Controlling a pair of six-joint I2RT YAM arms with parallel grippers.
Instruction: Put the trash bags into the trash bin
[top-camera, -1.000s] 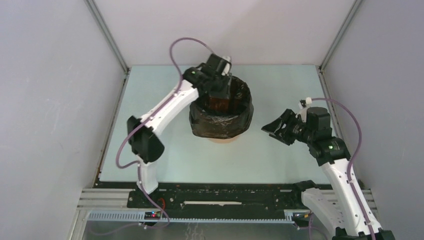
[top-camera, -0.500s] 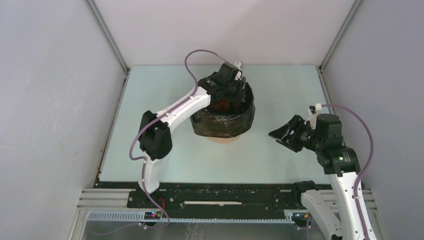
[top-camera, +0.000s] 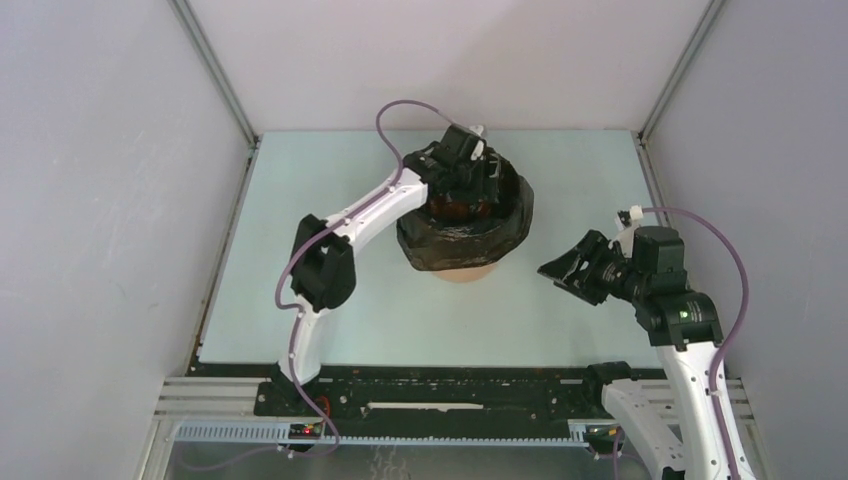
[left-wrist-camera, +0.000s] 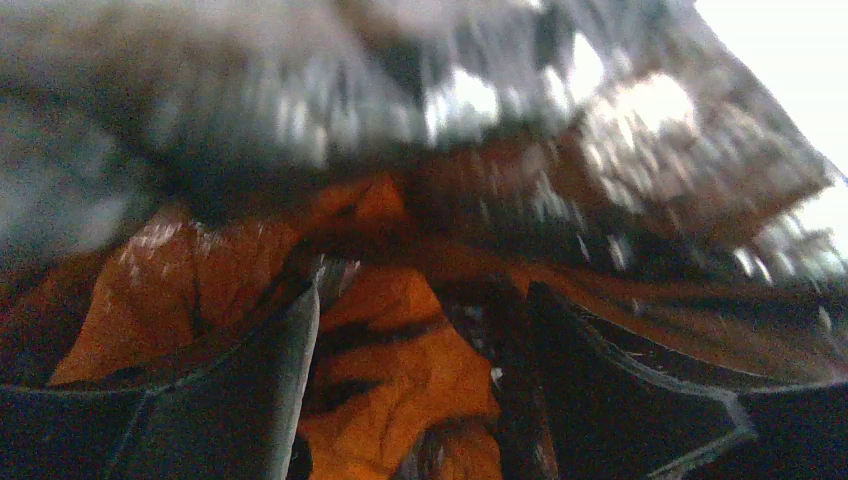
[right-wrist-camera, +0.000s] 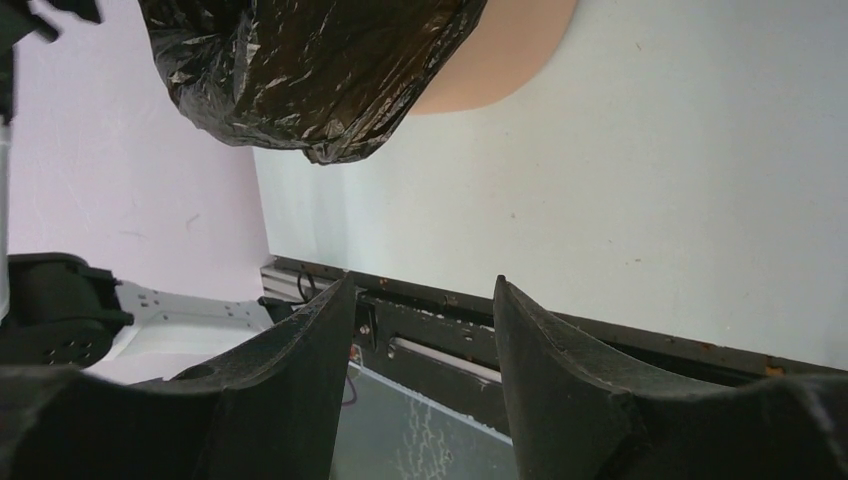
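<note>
Jaws of the left gripper (left-wrist-camera: 425, 280) stand apart, pinching nothing, inside the trash bin (top-camera: 460, 273) near the far edge of the table (top-camera: 300, 180), the trash bag (top-camera: 465, 240) already lining it and draped over its rim, so little seems left; the right gripper (top-camera: 570, 268) hangs spread and empty.

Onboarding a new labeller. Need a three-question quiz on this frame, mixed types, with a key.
1. True or false: the right gripper holds the trash bag.
2. Where is the left gripper? A) at the bag-lined mouth of the trash bin B) hovering far to the left of the bin C) touching the right gripper
3. Which part of the trash bin shows bare below the bag?
Key: 1 false: its jaws stand open and empty, apart from the bag. 2 A. 3 its base.
</note>
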